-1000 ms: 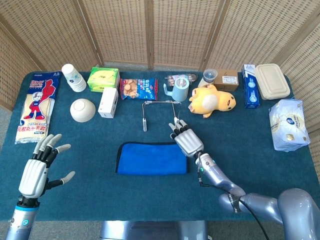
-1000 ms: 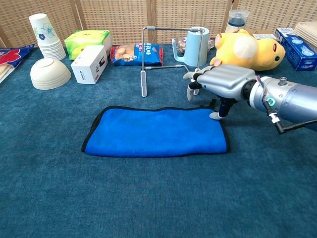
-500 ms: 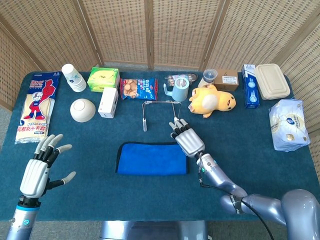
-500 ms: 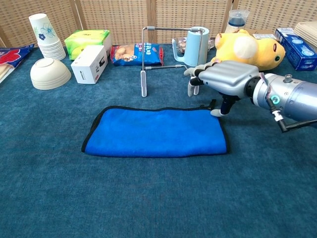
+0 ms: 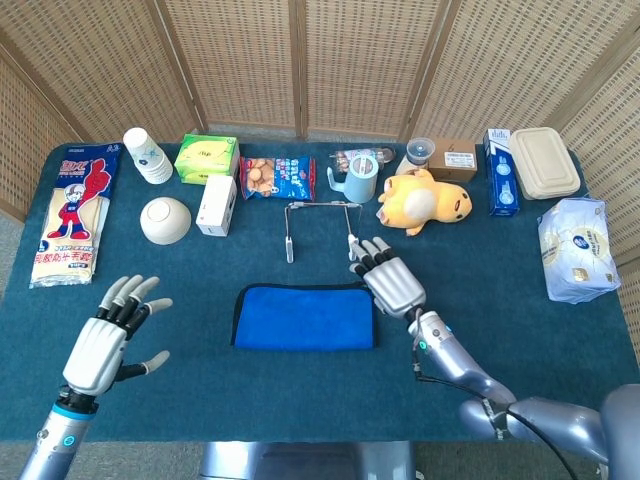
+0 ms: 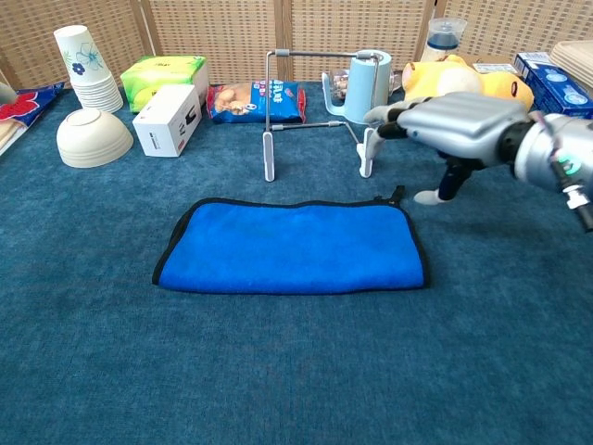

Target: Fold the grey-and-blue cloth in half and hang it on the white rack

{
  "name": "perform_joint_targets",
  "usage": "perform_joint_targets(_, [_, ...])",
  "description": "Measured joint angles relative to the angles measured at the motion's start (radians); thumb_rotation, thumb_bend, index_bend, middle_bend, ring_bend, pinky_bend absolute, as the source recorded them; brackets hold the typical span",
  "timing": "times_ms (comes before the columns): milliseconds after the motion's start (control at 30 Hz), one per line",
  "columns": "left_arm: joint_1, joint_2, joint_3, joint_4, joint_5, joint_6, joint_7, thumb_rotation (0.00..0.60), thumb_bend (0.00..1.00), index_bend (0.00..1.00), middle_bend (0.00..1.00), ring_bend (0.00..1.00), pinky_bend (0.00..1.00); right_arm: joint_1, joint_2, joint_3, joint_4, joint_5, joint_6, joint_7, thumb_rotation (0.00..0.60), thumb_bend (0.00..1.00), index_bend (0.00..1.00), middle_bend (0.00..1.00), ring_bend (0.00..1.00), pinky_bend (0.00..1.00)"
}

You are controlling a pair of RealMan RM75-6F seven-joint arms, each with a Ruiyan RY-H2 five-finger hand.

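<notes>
The blue cloth (image 5: 304,316) (image 6: 292,247) with a dark edge lies folded flat on the table, long side left to right. The white rack (image 5: 320,222) (image 6: 313,104) stands just behind it, its bar empty. My right hand (image 5: 393,280) (image 6: 454,128) hovers palm down off the cloth's far right corner, beside the rack's right foot, fingers spread and holding nothing. My left hand (image 5: 108,335) is raised at the near left of the table, fingers apart and empty; the chest view does not show it.
Behind the rack are a snack bag (image 5: 277,177), a blue mug (image 6: 366,85) and a yellow plush toy (image 5: 422,200). A white box (image 6: 168,119), a bowl (image 6: 94,136), paper cups (image 5: 147,154) and a green box (image 5: 206,157) stand back left. Boxes and a wrapped pack (image 5: 572,249) line the right.
My right hand has lifted off the cloth's far right corner and moved right, away from it. My left hand has shifted a little right and toward the cloth.
</notes>
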Motion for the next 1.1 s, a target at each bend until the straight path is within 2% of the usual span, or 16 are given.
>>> perform_joint_targets(433, [-0.1, 0.0, 0.001, 0.099, 0.052, -0.113, 0.064, 0.6, 0.26, 0.24, 0.13, 0.0, 0.0, -0.144, 0.217, -0.019, -0.227, 0.011, 0.176, -0.013, 0.6, 0.28, 0.24, 0.04, 0.0, 0.0])
perform_joint_targets(833, [-0.234, -0.01, -0.011, 0.288, 0.115, -0.206, 0.067, 0.6, 0.24, 0.18, 0.14, 0.0, 0.0, -0.288, 0.334, -0.057, -0.328, -0.035, 0.326, 0.035, 0.6, 0.28, 0.24, 0.04, 0.0, 0.0])
perform_joint_targets(1100, [-0.326, -0.062, 0.003, 0.447, 0.181, -0.232, 0.023, 0.6, 0.23, 0.15, 0.12, 0.0, 0.0, -0.338, 0.359, -0.064, -0.341, -0.06, 0.366, 0.066, 0.6, 0.28, 0.23, 0.04, 0.0, 0.0])
